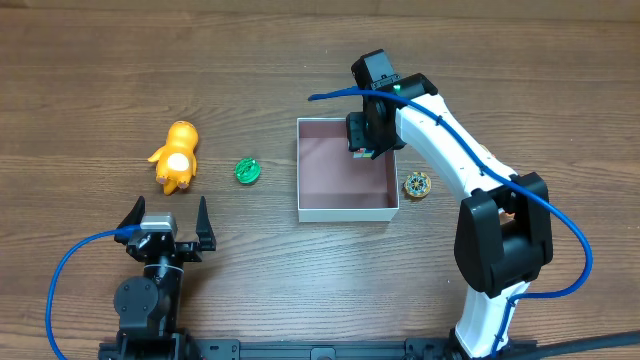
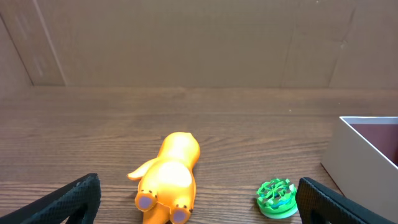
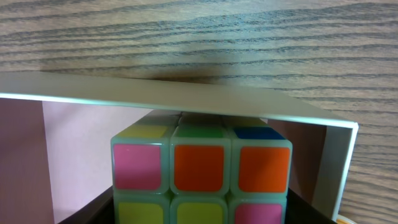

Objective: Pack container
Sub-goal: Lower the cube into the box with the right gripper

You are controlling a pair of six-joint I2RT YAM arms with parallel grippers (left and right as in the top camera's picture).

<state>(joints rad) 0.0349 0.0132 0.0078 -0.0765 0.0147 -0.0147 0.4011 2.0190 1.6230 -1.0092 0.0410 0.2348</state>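
A shallow square container with white walls and a dull pink inside is set on the wooden desk, near its middle. The right pincer is held over the container's far right corner and is opening around a colour puzzle cube. In the right wrist view, the cube is seen inside the white walls with a dark finger against each lower side. The left pincer is spread wide with nothing in it, at the near left of the desk. An orange toy animal is laid far left of the container, and a green disc lies between them. A gold disc is placed just beside the container's right wall.
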